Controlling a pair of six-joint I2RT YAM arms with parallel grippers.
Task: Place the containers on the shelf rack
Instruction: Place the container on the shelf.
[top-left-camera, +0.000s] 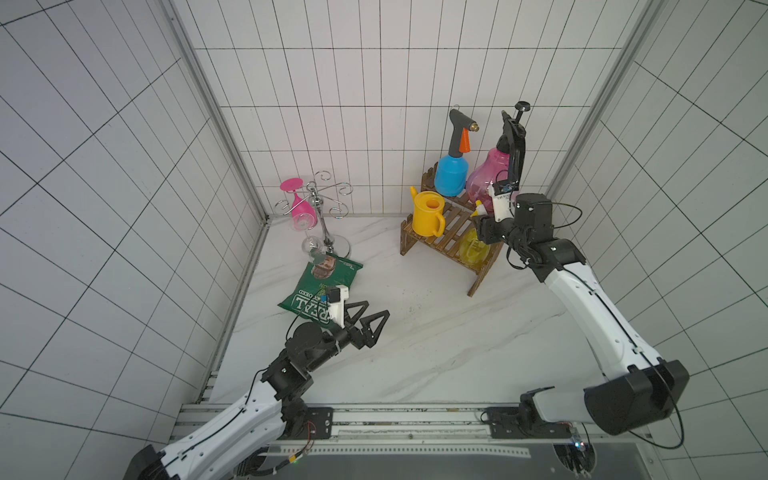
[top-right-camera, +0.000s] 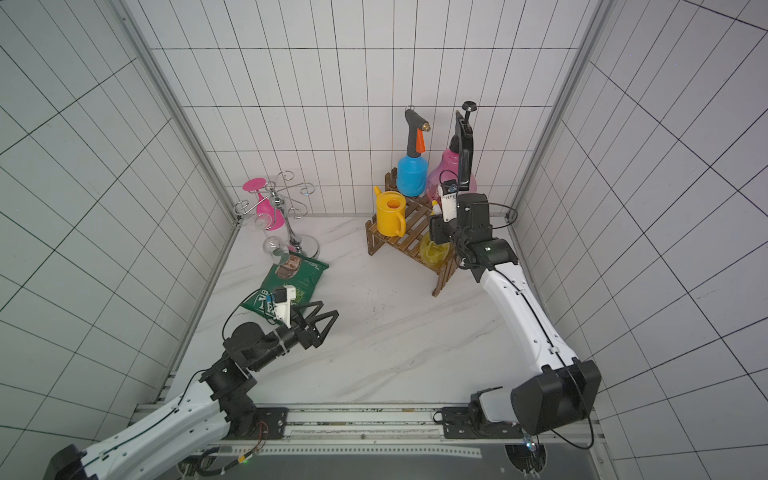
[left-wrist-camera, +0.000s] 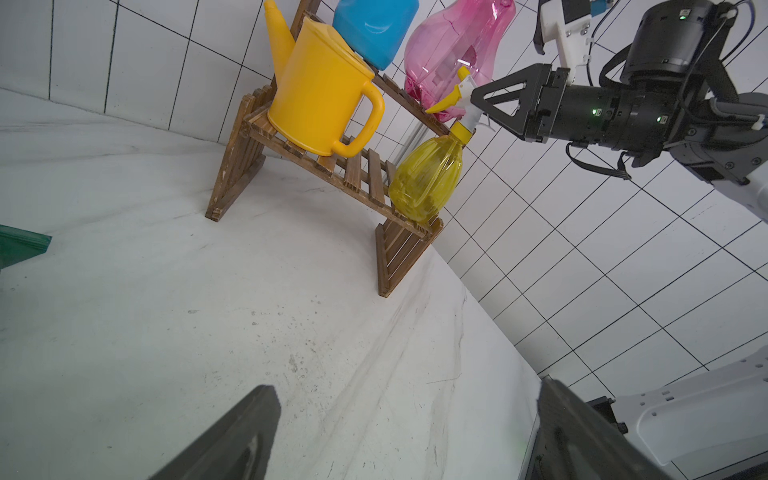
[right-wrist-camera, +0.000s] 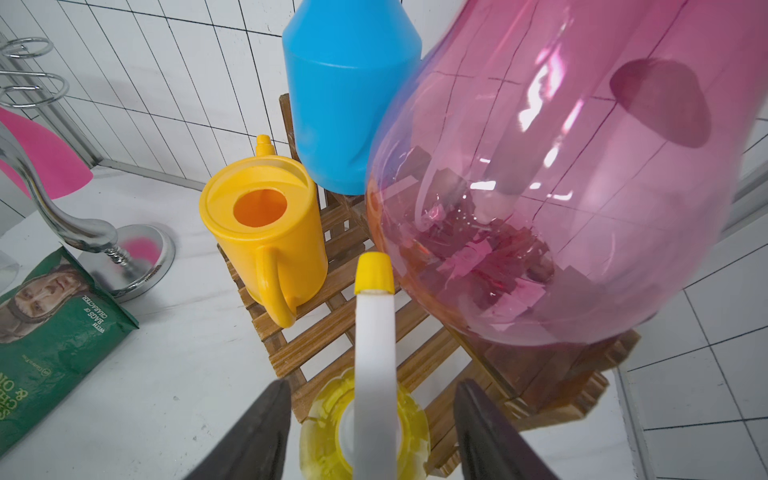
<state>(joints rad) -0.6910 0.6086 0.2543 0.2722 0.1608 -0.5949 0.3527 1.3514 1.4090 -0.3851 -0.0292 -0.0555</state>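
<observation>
Right jaws astride upright yellow sprayer (right-wrist-camera: 371, 374), nozzle (right-wrist-camera: 374, 272) toward upper tier (right-wrist-camera: 532, 370)

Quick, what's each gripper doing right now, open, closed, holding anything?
Left gripper: open, holding nothing.
Right gripper: open, fingers either side of the small translucent yellow plastic sprayer with white trigger head, not gripping.

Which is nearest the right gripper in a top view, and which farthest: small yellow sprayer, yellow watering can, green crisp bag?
1. small yellow sprayer: on the lower tier of the shelf rack, head between the open jaws of the right gripper.
2. yellow watering can: same tier, other end.
3. green crisp bag: on the table, off the rack.
</observation>
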